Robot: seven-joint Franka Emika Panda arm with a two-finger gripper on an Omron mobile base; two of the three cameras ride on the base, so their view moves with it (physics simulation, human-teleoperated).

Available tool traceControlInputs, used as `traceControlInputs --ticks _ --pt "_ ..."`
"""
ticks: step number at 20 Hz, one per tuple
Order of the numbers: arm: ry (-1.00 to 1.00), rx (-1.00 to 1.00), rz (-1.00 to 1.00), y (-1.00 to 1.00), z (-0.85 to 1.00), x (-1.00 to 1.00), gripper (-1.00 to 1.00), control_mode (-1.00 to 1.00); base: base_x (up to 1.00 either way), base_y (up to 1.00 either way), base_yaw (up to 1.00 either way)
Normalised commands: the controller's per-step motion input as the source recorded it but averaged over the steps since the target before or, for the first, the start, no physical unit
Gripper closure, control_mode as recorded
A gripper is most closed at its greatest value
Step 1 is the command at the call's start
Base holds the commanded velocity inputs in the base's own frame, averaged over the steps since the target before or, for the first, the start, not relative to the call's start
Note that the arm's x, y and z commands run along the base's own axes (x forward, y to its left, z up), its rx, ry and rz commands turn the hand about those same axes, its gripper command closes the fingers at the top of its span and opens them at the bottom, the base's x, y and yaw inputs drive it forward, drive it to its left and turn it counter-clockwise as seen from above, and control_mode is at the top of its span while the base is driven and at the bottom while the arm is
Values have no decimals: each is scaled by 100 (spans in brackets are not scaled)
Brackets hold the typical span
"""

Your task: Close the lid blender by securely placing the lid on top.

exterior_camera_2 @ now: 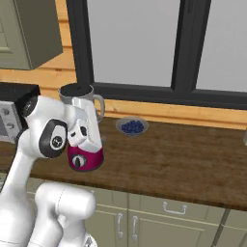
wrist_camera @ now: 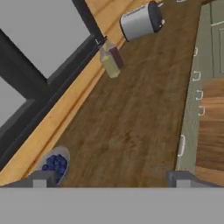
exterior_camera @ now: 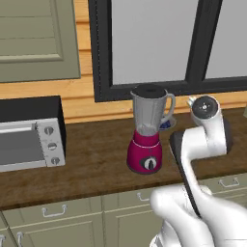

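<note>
The blender [exterior_camera: 146, 130] stands on the wooden counter [exterior_camera: 96, 164], with a magenta base and a clear grey jar. The black round lid [exterior_camera: 149, 90] sits on the jar's rim, also seen as the dark lid [exterior_camera_2: 76, 89] in the right base view. My hand [exterior_camera_2: 83, 133] hangs in front of the blender [exterior_camera_2: 87, 158] at jar height, hiding part of it. My gripper [wrist_camera: 111, 178] is open, its fingertips [wrist_camera: 43, 177] far apart with nothing between them. It looks along the counter, away from the blender.
A black-and-silver toaster oven [exterior_camera: 30, 139] stands at the left. A bowl of blueberries [exterior_camera_2: 131, 126] sits behind the blender by the window wall. Two small bottles [wrist_camera: 111, 59] and a silver canister [wrist_camera: 140, 22] stand further along the counter. Cabinet drawers [exterior_camera_2: 169, 212] run below.
</note>
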Motion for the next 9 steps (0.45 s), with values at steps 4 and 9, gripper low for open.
traceControlInputs --ticks 4,9 --pt "0 10 0 -100 -100 -100 -100 -100 0 0 0" --pt "-15 31 0 -97 -8 -100 -100 -100 0 0 0"
